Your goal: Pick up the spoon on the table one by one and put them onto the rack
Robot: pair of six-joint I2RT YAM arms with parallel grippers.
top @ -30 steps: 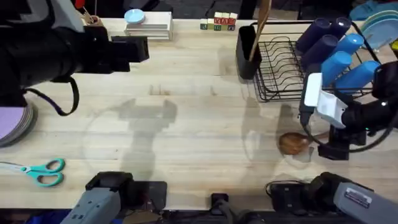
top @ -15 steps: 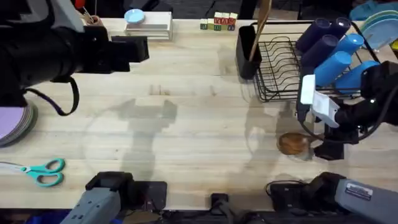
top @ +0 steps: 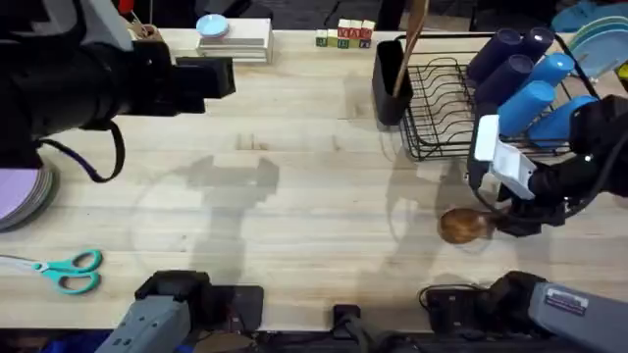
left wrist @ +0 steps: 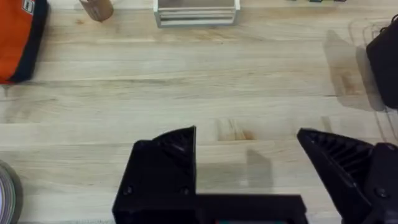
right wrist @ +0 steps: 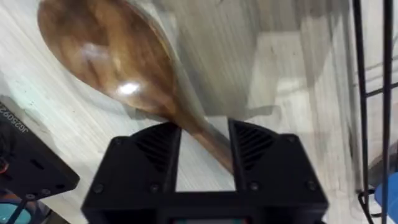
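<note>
Reddish-brown wood, the spoon (top: 462, 226) lies on the surface (top: 294, 196) just before the rack (top: 432, 103), its handle hidden overhead under the right tool (top: 505, 222). The wrist view shows that tool (right wrist: 204, 146) closing on the neck. The left tool (left wrist: 249, 155) hangs wide open, holding nothing.

- We see the spoon (right wrist: 118, 68) handle hidden past the right gripper (right wrist: 204, 146).
- Orange bag (left wrist: 18, 37) cut off by the edge.
- Rack (right wrist: 373, 93) wires blurred.
</note>
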